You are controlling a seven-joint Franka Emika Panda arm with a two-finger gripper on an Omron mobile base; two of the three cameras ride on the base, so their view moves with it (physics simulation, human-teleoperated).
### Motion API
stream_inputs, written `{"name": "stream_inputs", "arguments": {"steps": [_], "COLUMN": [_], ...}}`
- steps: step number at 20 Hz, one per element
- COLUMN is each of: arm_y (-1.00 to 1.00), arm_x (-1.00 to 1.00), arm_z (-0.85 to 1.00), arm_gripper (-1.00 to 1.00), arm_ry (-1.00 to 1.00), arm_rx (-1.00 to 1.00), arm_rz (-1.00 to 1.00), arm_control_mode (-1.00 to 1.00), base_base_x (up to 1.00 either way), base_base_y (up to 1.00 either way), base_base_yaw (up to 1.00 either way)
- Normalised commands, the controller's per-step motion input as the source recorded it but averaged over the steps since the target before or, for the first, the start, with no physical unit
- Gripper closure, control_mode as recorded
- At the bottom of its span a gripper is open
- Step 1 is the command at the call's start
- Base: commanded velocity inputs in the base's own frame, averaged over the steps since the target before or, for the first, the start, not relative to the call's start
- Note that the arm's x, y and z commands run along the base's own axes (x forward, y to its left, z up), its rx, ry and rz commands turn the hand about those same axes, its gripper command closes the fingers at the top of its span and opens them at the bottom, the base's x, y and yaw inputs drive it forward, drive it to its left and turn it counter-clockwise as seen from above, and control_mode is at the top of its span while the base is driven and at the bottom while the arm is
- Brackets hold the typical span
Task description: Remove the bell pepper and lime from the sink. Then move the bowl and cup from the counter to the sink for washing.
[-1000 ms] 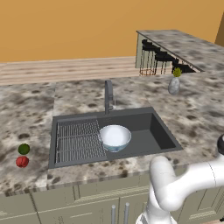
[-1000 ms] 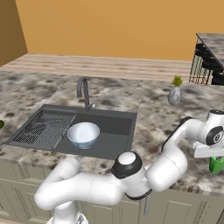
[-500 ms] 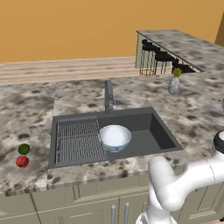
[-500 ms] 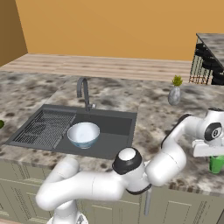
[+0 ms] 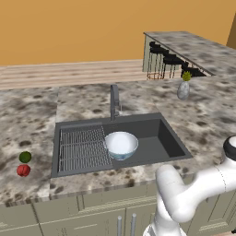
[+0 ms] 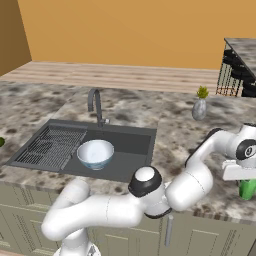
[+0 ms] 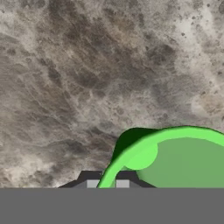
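Hand view: gripper [image 7: 105, 183] closed on the rim of the green cup [image 7: 175, 159], far right on the counter [image 6: 165, 117]. Bowl [image 5: 121, 144] sits in the sink [image 5: 170, 138].

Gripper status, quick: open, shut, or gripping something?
Gripper: shut on the rim of the cup, which stands on the counter at the far right.
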Motion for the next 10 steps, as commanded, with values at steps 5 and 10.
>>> {"name": "stream_inputs", "arguments": {"steps": [5,10], "arm_y": [0.19,0.28], "arm_x": [-0.11,-0.12], "arm_z": [0.07,0.11], "arm_gripper": [1.0,1.0], "arm_ry": [0.0,-0.04], "arm_rx": [0.01,0.0], "arm_rz": [0.14,0.17], "arm_control_mode": [-1.0,-1.0], "base_base_x": [0.0,0.0], "base_base_y": [0.0,0.0], "base_base_yaw": [0.0,0.0]}}
